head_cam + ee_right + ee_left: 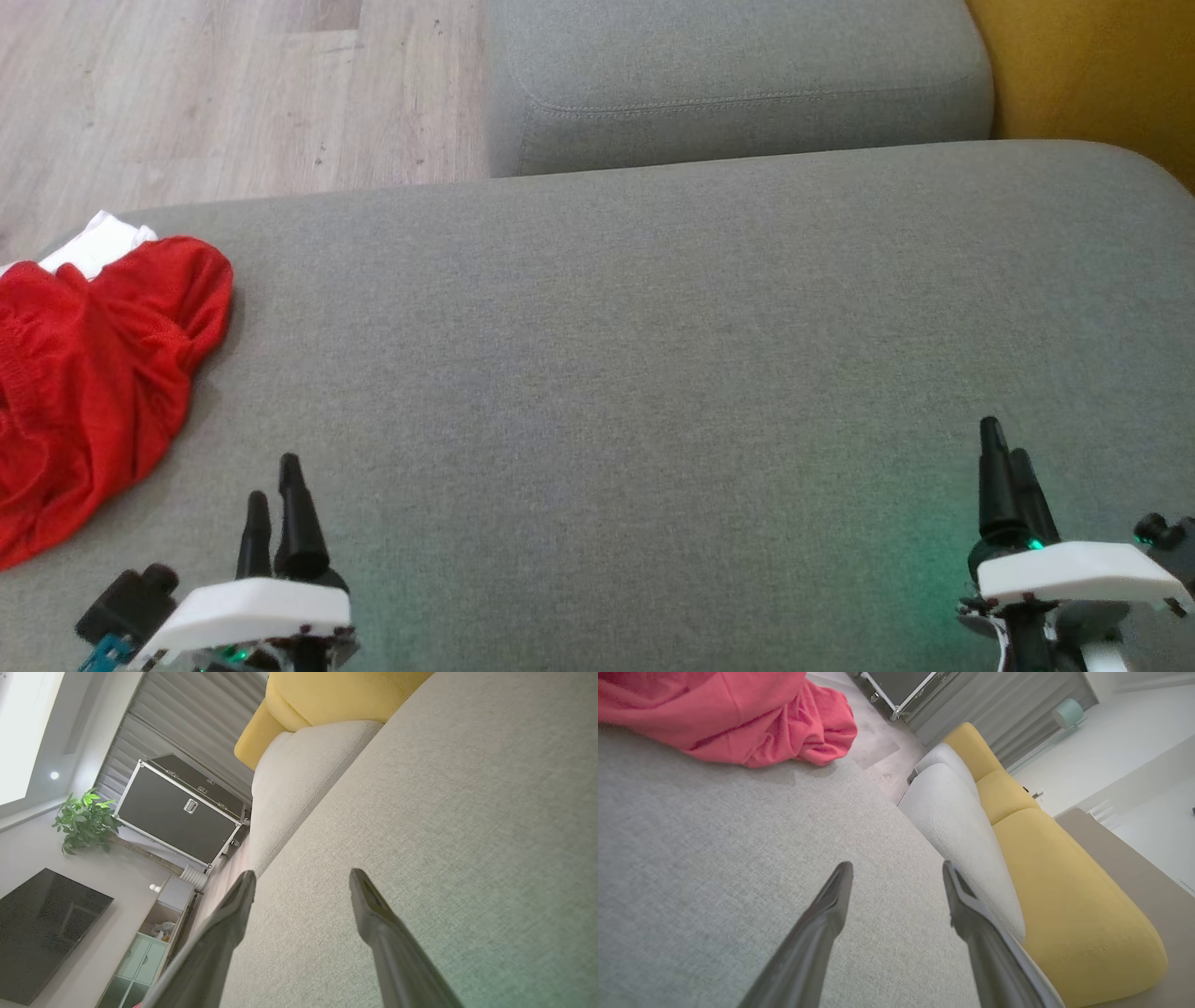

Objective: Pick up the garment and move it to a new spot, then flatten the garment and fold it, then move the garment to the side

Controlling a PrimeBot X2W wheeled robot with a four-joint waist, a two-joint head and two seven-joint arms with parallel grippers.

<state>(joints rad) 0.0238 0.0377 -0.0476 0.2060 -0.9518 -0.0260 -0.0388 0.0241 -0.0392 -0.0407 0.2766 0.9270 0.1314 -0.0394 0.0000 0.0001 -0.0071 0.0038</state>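
Lying crumpled at the far left of the grey cushion [653, 327], the red garment [93, 373] is not yet picked up. Left gripper [274, 481] and right gripper [1006, 441] hover empty, fingers spread. Likely best approach: send the left in low and pinch a raised fold.

Soft even daylight, faint shadows, green glow on sofa seat [896, 569], wrist views bent at edges

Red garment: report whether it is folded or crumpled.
Crumpled, not folded. The red garment lies in a loose, wrinkled heap at the left end of the grey sofa cushion, with white fabric showing behind it.
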